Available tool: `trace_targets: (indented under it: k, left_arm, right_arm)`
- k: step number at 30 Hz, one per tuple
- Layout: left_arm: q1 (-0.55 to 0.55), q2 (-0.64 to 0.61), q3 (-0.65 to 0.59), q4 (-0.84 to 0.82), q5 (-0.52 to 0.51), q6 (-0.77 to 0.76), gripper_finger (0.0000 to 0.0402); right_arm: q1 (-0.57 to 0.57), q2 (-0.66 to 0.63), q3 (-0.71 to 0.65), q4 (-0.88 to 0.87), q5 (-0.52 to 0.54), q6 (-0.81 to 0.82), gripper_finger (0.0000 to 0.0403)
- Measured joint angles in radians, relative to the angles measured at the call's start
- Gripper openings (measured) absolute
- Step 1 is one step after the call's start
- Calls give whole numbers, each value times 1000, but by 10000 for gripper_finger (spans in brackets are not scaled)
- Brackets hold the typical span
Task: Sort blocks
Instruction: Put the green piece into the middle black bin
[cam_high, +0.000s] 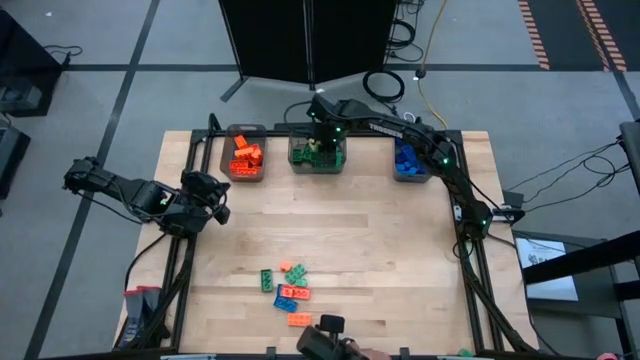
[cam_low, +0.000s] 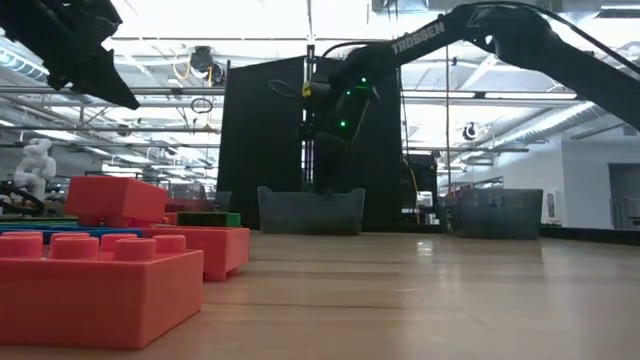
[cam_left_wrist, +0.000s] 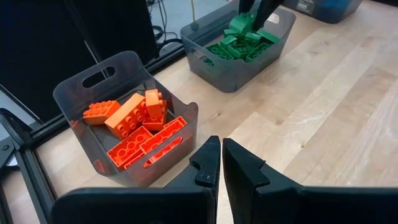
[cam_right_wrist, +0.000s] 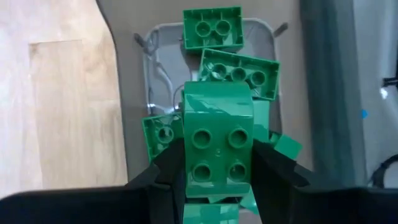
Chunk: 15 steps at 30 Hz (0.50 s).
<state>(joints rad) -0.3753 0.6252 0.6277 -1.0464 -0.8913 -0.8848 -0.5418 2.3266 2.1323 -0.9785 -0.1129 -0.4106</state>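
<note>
The right gripper (cam_right_wrist: 216, 163) pinches a green block (cam_right_wrist: 217, 146) between its fingers above the middle bin (cam_high: 318, 158), while the left gripper (cam_left_wrist: 221, 163), fingers pressed together, waits near the orange bin (cam_left_wrist: 127, 124).

Orange blocks (cam_left_wrist: 134, 124) fill one grey see-through bin (cam_left_wrist: 78, 93), green blocks (cam_left_wrist: 239, 43) the middle bin (cam_left_wrist: 217, 68), blue ones (cam_high: 407, 162) the third bin (cam_high: 410, 175). Right gripper (cam_right_wrist: 216, 163), black, pinches a green brick (cam_right_wrist: 217, 146). On the pale wood table (cam_high: 380, 260), a mixed orange, green and blue pile (cam_high: 288, 292).
</note>
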Motion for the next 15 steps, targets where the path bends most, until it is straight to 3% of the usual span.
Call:
trace_targets:
  k: [15]
  left_arm:
    - [0, 0, 0, 16, -27, -1, 23]
  right_arm:
    - [-27, 11, -1, 1, -47, -23, 120]
